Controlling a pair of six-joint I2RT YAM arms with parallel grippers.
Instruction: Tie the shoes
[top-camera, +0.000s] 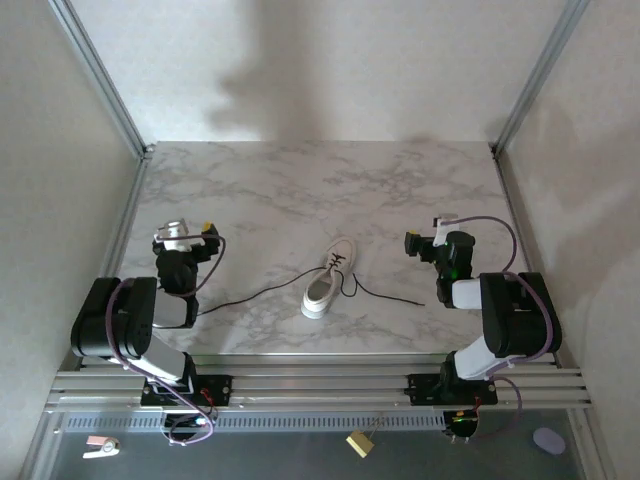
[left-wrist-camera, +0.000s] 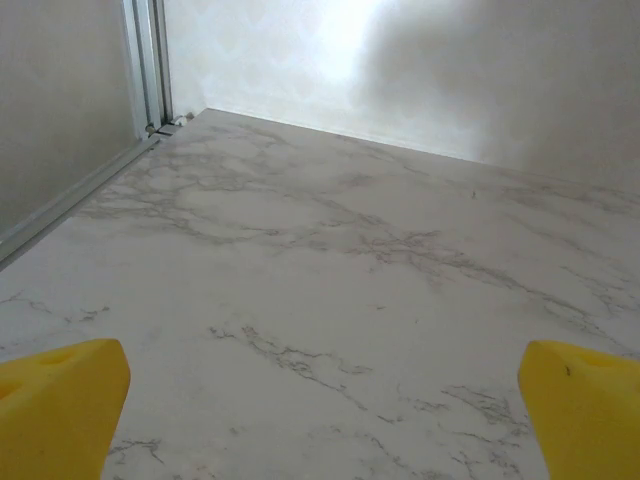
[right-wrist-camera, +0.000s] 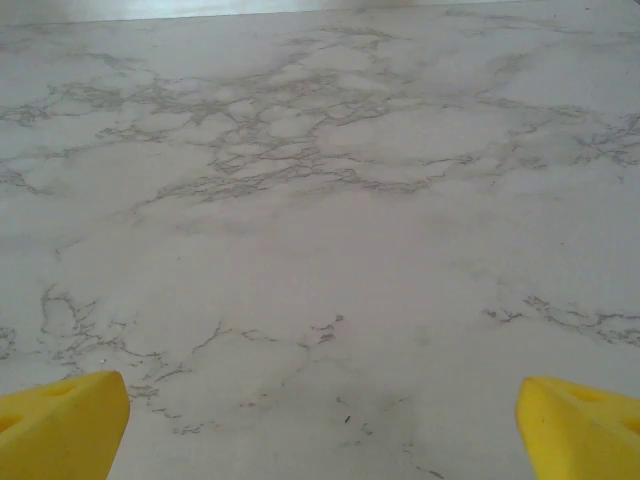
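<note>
While left pincer (left-wrist-camera: 320, 420) and right pincer (right-wrist-camera: 320, 425) gape, sneaker (top-camera: 328, 280) between them, near table's (top-camera: 300, 180) front edge.

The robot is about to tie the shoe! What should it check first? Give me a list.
1. Shoe sits on the table: ok.
2. Left lace lies loose, stretched out to the left: ok.
3. Right lace lies loose, stretched out to the right: ok.
4. Left gripper open and empty: ok.
5. Right gripper open and empty: ok.
6. Laces free of tangles at the eyelets: cannot tell, too small.
</note>
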